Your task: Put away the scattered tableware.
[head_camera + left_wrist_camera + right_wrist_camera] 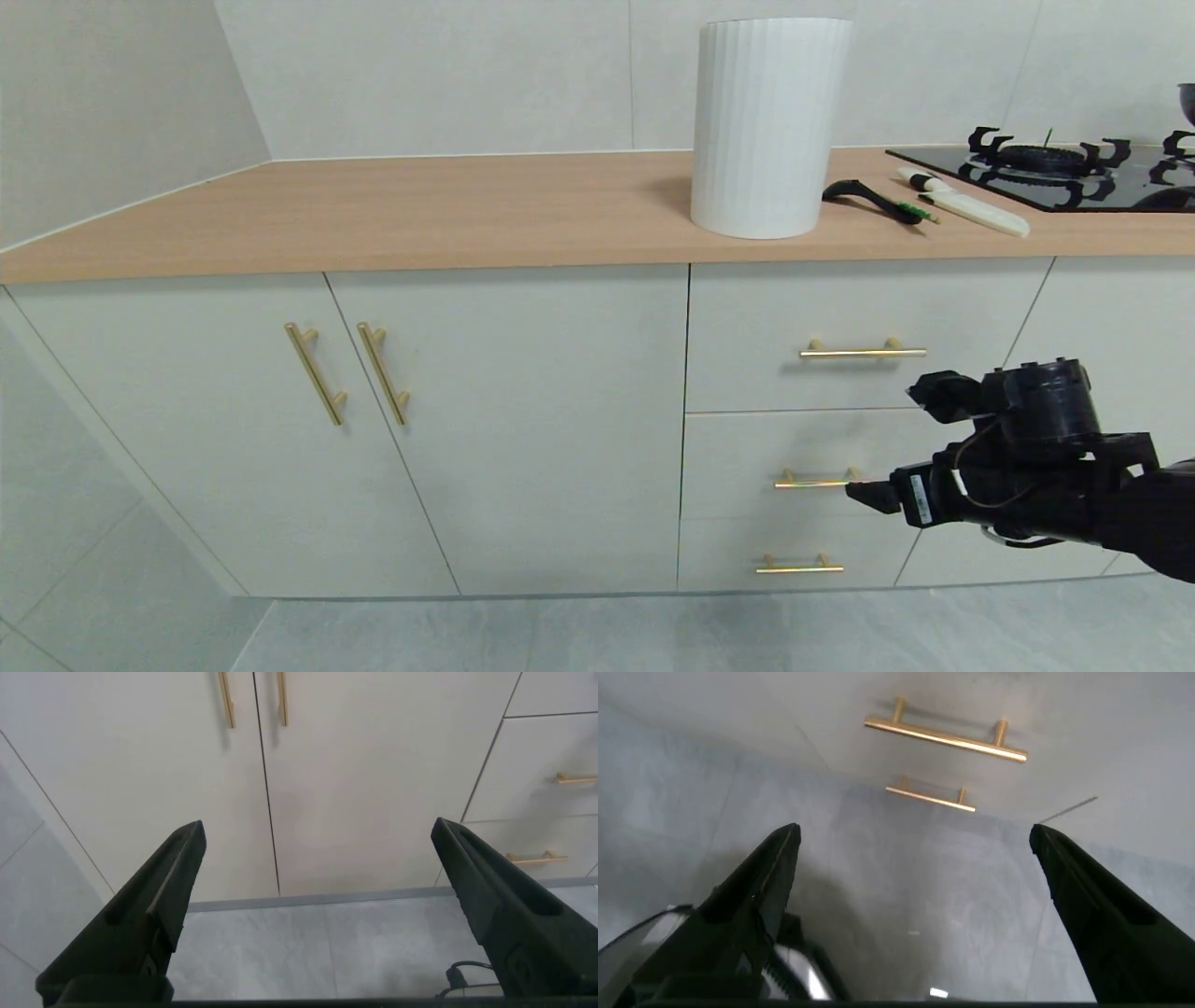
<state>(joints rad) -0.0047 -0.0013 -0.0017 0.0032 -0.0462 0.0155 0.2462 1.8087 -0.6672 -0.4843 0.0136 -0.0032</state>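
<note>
Head view: right arm tilted downward, low before the drawers, right fingers (873, 495) spread wide and empty, one tip just beside the middle drawer handle (812, 481). Well above them, on the bench (420, 205): white knife (971, 210) and black utensil (868, 196), beside a white cylinder (767, 126). Likewise wide apart and empty: left fingers (159, 896), facing the cabinet doors (374, 765).

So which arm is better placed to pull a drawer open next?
Probably right. The right gripper, open, sits beside the middle drawer handle; the left gripper faces the cupboard doors.
</note>
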